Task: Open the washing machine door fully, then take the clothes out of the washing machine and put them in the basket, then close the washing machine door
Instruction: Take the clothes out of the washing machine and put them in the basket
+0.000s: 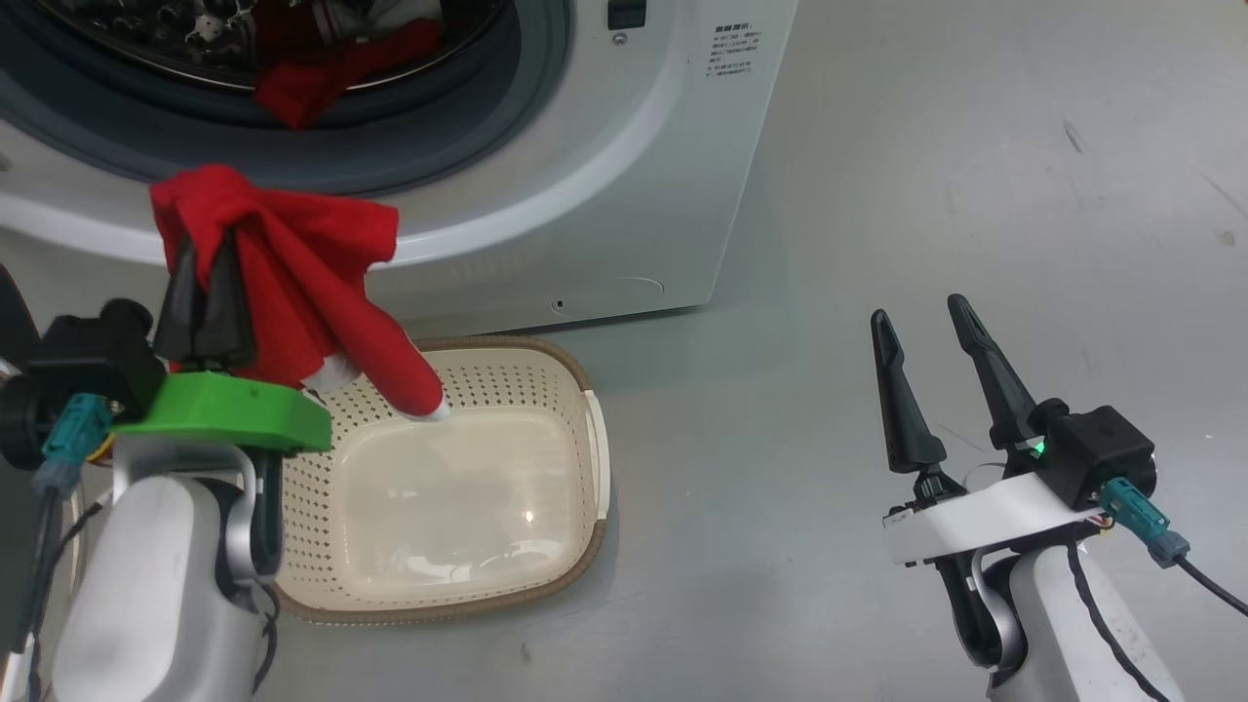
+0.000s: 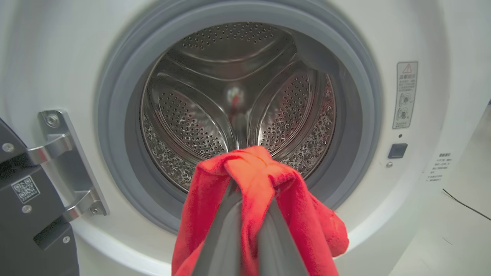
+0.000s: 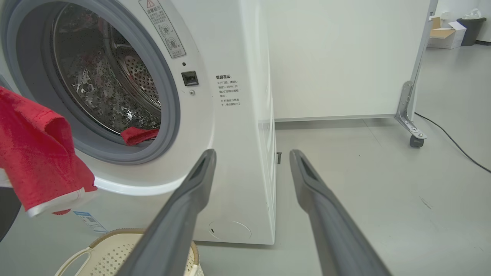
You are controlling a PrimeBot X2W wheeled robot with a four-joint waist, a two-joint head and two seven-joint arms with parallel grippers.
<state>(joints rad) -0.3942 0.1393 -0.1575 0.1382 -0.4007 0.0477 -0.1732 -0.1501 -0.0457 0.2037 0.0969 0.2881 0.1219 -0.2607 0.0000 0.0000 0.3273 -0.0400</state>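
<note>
Left gripper (image 1: 207,258) in the foreground, its two dark fingers (image 1: 229,302) pressed together on a bunch of the red clothes (image 1: 292,253), which drapes over the fingertips and hangs in front of the washing machine (image 1: 624,195). One end of the garment, with a white cuff (image 1: 429,408), dangles above the back of the basket (image 1: 507,343), which stands on the floor (image 1: 877,146) just beside the machine's front. Whether the cuff touches the basket wall cannot be told. The door (image 2: 34,230) stands swung aside on its hinge (image 2: 61,145), and the drum (image 2: 238,76) is open. More red fabric (image 1: 312,83) lies at the drum's lower lip; it is unclear whether it is a second piece. Right gripper (image 1: 919,310) hangs well apart over bare floor, fingers spread and empty.

The step in hand appears to be the drop into the basket. Most of the cloth hangs nearer the machine than the basket's middle. A good release therefore likely means bringing the gripper out over the centre and lowering it until the cloth pools inside before parting the fingers. Fabric wrapped over the tips could cling, so a small downward tilt may help it slide off.
</note>
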